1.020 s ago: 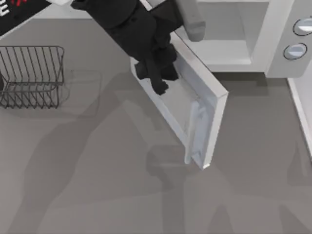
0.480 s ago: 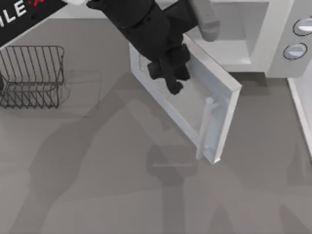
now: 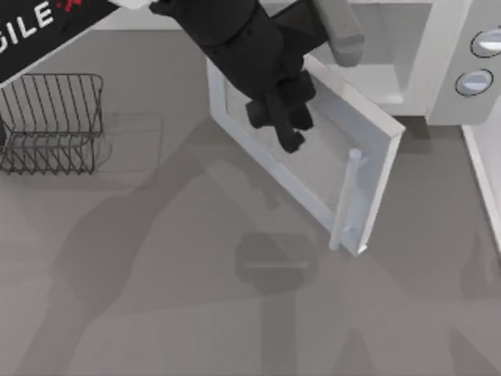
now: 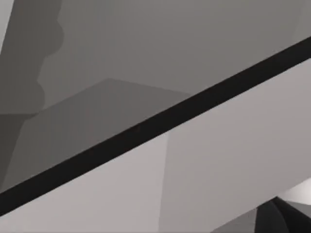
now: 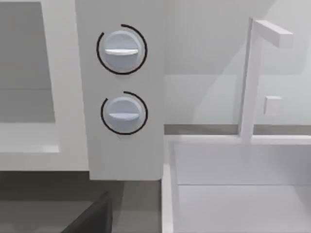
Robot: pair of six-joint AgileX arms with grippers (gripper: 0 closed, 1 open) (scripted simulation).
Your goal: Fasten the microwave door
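The microwave door [image 3: 317,160] is a white panel with a greyish window, standing open at a slant from its hinge at the left of the microwave body [image 3: 446,74]. Its pale bar handle [image 3: 347,200] runs along the free edge. My left gripper [image 3: 290,133], black, rests against the door's outer face near the window's middle. The left wrist view has a grey panel surface [image 4: 218,160] crossed by a black strip, very close. In the right wrist view the body's two round knobs [image 5: 121,48] face the camera, and a dark part of the right gripper [image 5: 92,218] sits at the frame's edge.
A dark wire rack [image 3: 51,121] stands at the table's left. A white basin-like unit [image 5: 233,194] with a thin white post [image 5: 248,77] sits to the right of the microwave. The grey tabletop [image 3: 196,313] lies open in front.
The left gripper has moved right along the door's face. The door's free edge and handle have swung to the right and towards the microwave body.
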